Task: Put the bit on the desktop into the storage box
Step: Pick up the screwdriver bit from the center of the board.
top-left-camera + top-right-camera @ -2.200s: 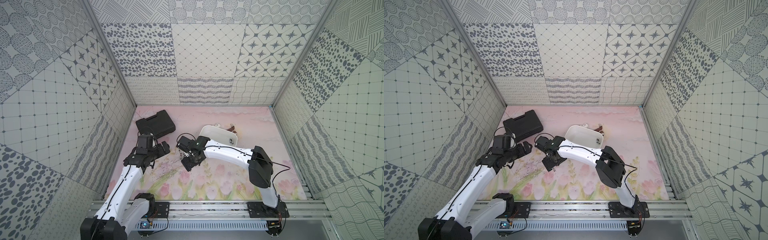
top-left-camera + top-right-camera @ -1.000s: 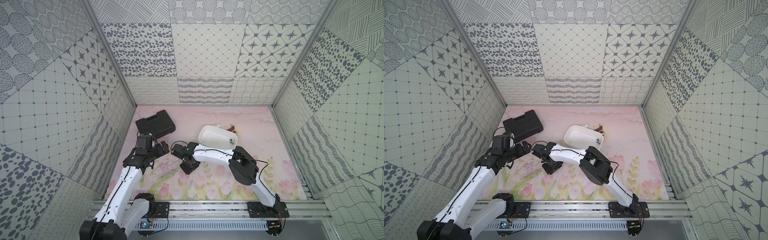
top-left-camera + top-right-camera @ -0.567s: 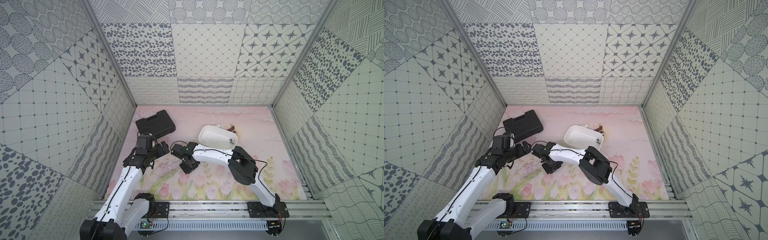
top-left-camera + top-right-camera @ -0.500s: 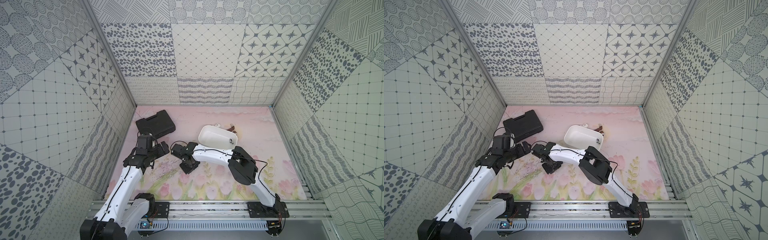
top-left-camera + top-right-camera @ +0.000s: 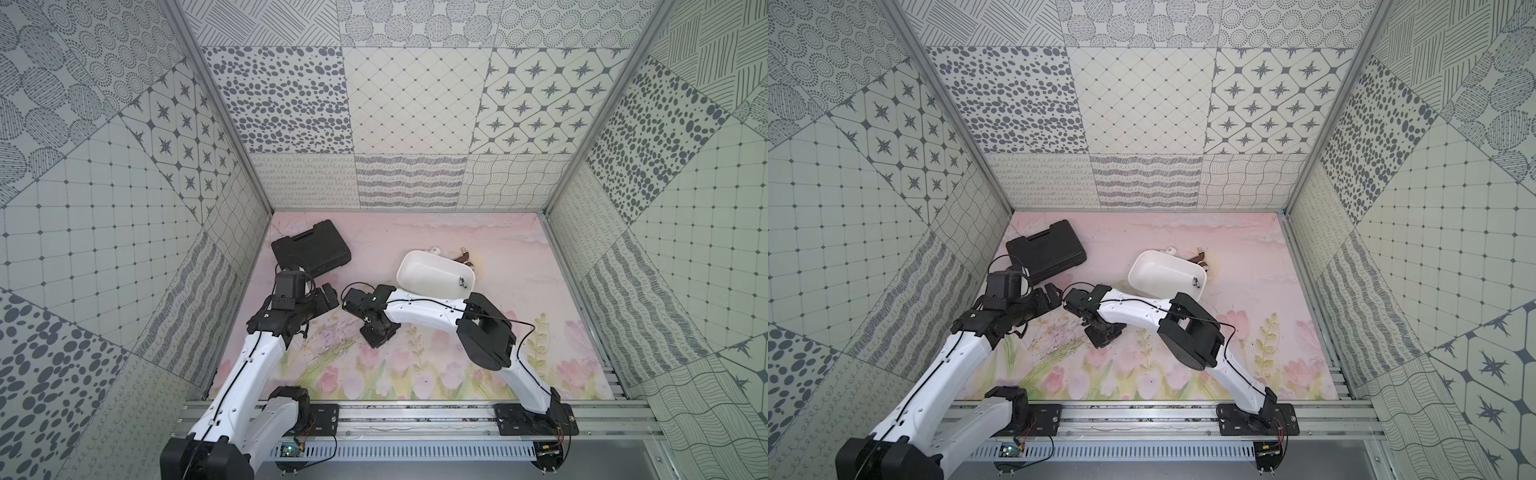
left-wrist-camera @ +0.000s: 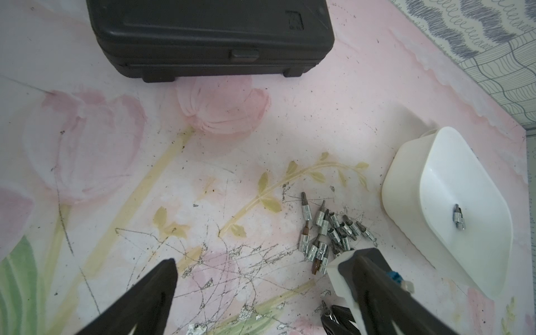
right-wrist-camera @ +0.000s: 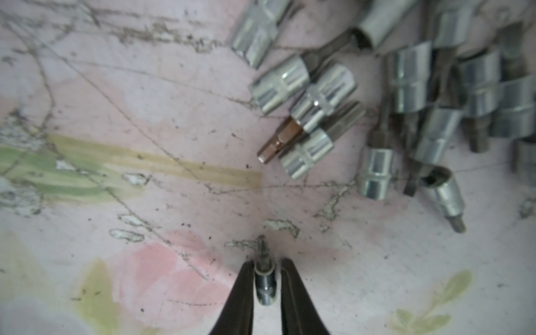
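The right gripper (image 7: 266, 262) has its jaws standing close on either side of one small bit (image 7: 264, 282) down at the desktop (image 7: 145, 95). Whether they pinch it is unclear. The heap of bits (image 7: 406, 87), blurred and cut off, lies just ahead of its tips. The left gripper (image 6: 261, 261) gapes wide and empty, and one of its fingers hides part of the right gripper. The storage box (image 6: 406, 208) sits beyond that finger.

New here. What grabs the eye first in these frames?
A heap of silver bits lies on the scratched tulip desktop beside the white storage box, which holds one bit. In the right wrist view the right gripper narrowly flanks a single bit apart from the heap. A closed black tool case sits farther off.
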{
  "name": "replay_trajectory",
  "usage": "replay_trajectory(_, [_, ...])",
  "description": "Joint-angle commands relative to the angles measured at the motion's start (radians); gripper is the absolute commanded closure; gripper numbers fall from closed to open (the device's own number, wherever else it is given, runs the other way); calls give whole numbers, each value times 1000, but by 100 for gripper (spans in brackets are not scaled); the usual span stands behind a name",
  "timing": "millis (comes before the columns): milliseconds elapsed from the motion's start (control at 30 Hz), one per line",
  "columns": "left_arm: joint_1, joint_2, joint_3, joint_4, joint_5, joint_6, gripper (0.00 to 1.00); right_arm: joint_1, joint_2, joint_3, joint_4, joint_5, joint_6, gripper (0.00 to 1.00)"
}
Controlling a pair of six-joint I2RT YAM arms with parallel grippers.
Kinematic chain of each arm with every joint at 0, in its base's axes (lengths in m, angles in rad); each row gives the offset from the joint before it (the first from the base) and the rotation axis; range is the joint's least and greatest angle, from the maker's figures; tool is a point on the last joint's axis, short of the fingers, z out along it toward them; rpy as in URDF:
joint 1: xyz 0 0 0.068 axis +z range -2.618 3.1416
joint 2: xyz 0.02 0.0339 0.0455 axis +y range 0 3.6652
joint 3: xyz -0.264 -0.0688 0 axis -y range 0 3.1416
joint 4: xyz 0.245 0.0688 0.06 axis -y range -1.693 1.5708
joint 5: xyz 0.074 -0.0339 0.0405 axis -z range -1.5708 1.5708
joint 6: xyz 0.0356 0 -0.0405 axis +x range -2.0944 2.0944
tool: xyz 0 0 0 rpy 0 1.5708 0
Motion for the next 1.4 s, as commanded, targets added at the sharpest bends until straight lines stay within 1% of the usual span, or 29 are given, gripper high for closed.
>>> replay_trajectory(0, [0, 2, -1, 11, 2, 0, 1, 3, 13, -36, -26, 34, 23, 84])
replay_trajectory(133, [0, 2, -1, 11, 1, 0, 1, 1, -2, -33, -22, 19, 20, 87])
replay_trajectory(233, [-1, 1, -1, 10, 2, 0, 1, -3, -15, -33, -13, 1, 20, 87])
replay_trajectory(567, [0, 6, -1, 14, 5, 0, 1, -20, -68, -32, -13, -2, 28, 87])
replay_trajectory(900, [0, 6, 0, 17, 7, 3, 1, -63, -144, -53, -14, -9, 24, 89])
replay_trajectory(1200, [-1, 15, 3, 17, 18, 5, 1, -132, -229, -61, -14, 20, 8, 90])
replay_trajectory(1367, [-2, 14, 3, 18, 19, 5, 1, -196, -279, -65, -14, 53, -5, 90])
